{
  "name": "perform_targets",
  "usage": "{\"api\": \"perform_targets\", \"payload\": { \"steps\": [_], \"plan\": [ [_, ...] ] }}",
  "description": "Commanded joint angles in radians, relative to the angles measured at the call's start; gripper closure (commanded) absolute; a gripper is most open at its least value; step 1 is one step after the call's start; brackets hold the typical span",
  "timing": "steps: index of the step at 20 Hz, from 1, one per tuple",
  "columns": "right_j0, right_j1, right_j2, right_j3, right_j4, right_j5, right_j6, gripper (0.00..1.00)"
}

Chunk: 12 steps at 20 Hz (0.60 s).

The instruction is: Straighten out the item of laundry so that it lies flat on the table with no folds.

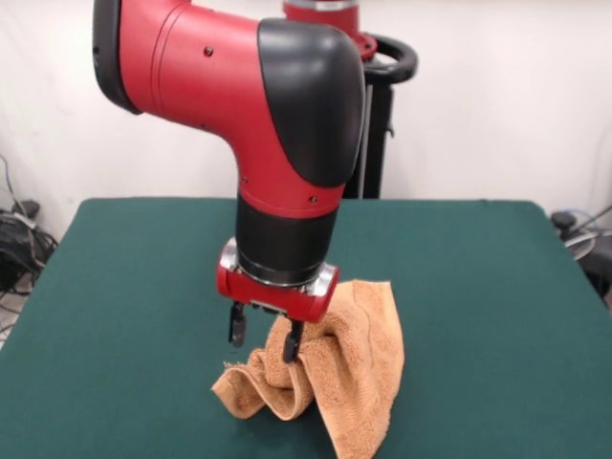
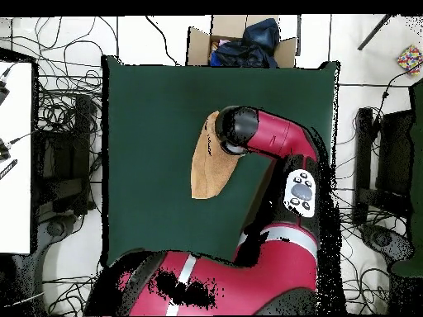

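The orange-tan towel (image 1: 349,368) lies bunched on the green table (image 1: 134,287), right of centre near the front edge, with ripples and folded-over layers. From overhead the towel (image 2: 205,169) is a narrow, long shape on the table (image 2: 149,124), one end hidden under the arm. My gripper (image 1: 265,335) hangs over the towel's left part, pointing down. It is open, its two dark fingers apart. The right fingertip (image 1: 293,344) is in front of the cloth, and nothing is between the fingers.
The red arm (image 2: 273,140) reaches across the table's middle. A cardboard box (image 2: 240,41) with dark cloth sits past one table edge. Cables cover the floor around the table, and a white surface (image 2: 15,157) stands at the side.
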Motion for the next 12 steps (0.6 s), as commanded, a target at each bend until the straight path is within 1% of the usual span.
{"api": "perform_targets", "payload": {
  "steps": [1, 4, 8, 12],
  "plan": [
    [0.025, 0.100, -0.017, -0.075, 0.076, 0.044, 0.354, 0.00],
    [0.029, 0.102, -0.038, -0.076, 0.087, 0.052, 0.363, 0.00],
    [0.024, 0.125, -0.049, -0.114, 0.095, 0.066, 0.349, 0.00],
    [0.025, 0.122, -0.046, -0.100, 0.100, 0.055, 0.347, 0.00]
  ]
}}
